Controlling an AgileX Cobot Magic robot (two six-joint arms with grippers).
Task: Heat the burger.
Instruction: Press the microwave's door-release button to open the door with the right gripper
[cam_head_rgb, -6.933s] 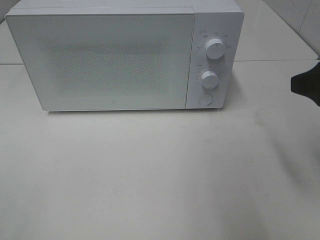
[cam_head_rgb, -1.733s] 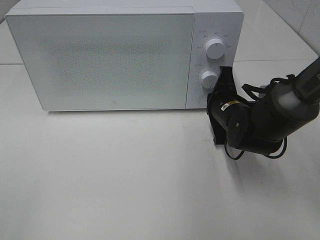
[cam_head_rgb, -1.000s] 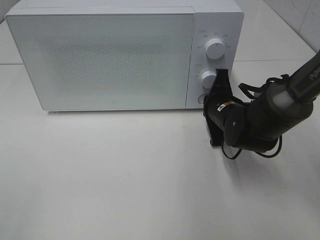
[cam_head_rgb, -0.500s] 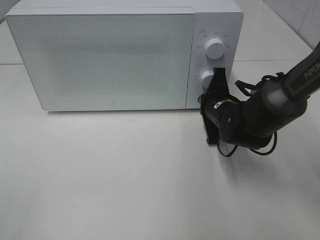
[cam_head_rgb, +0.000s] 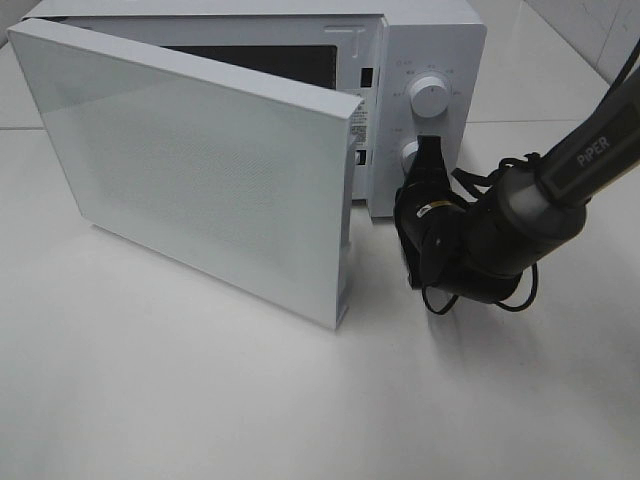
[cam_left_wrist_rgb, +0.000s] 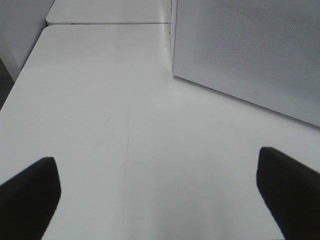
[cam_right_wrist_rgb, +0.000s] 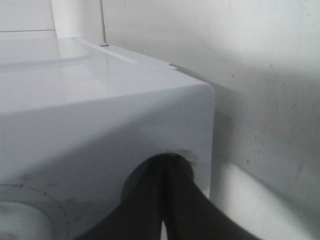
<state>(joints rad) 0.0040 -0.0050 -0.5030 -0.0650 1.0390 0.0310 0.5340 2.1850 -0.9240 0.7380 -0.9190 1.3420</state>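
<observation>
Writing: "PiPER" in white letters on the right arm (cam_head_rgb: 585, 155), right side of the high view. Small print rings the upper knob (cam_head_rgb: 430, 98) and the lower knob (cam_head_rgb: 411, 152) but is too small to read. There is a tiny mark on the door face in the left wrist view, unreadable.

The white microwave (cam_head_rgb: 440, 50) sits at the top of the high view on a white table (cam_head_rgb: 300, 400). Its door (cam_head_rgb: 200, 170) stands swung open, hinged at the left, with its free edge out toward the frame centre. A dark strip of the inside (cam_head_rgb: 260, 58) shows above the door.

The right gripper (cam_head_rgb: 408, 205) is at the lower part of the control panel, just under the lower knob. Its fingers (cam_right_wrist_rgb: 165, 190) are clenched together with nothing between them, tips pressed into a round recess near the microwave's bottom corner.

The left gripper (cam_left_wrist_rgb: 160, 175) hangs over bare table near the door. Its fingers (cam_left_wrist_rgb: 30, 195) are spread wide and hold nothing.

The burger shows in no view, so I cannot tell where it lies or how it sits relative to either gripper.
</observation>
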